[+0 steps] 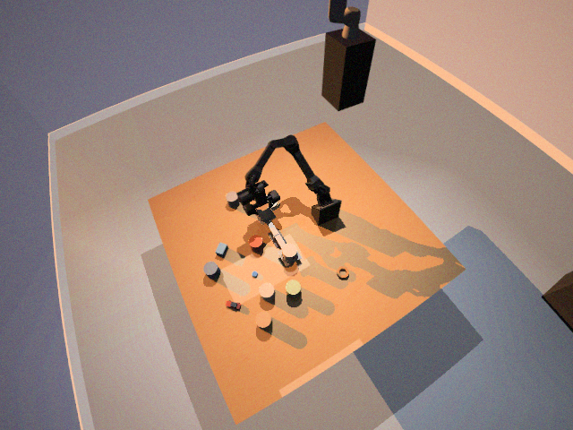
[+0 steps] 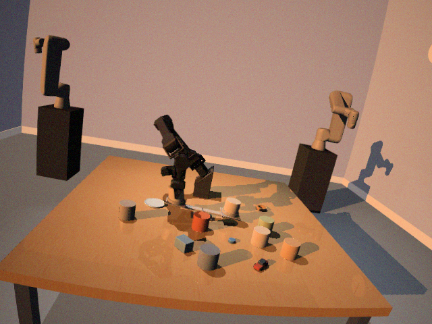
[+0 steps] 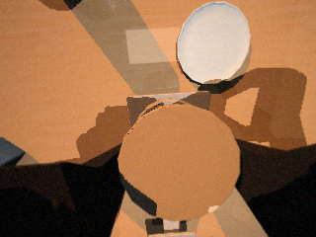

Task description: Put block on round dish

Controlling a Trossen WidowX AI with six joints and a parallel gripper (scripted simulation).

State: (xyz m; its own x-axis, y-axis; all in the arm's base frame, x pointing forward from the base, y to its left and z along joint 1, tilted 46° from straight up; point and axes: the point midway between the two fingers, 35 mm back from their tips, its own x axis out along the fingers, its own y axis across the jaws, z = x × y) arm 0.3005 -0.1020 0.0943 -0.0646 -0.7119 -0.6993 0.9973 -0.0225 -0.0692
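My gripper (image 2: 177, 199) (image 3: 171, 140) is shut on a tan cup (image 3: 180, 160) at one end of the balance, a finger on each side. Whether the cup touches its platform is unclear. The balance beam (image 1: 277, 235) (image 2: 204, 209) slopes down toward its other end. The other cup (image 1: 290, 253) (image 2: 231, 206) stands upright on that lower end. The round white dish (image 2: 154, 202) (image 3: 214, 44) lies on the table beside the gripped cup's end, with no cup above it. No block is visible on either cup; the inside of both cups is hidden.
A red cylinder (image 1: 255, 243) (image 2: 200, 222) stands close to the beam. A grey-brown cylinder (image 1: 232, 200) (image 2: 127, 210) stands beyond the dish. A blue-grey box (image 1: 221, 250) (image 2: 183, 243), an orange ring-like item (image 1: 343, 273) and several more cylinders stand around.
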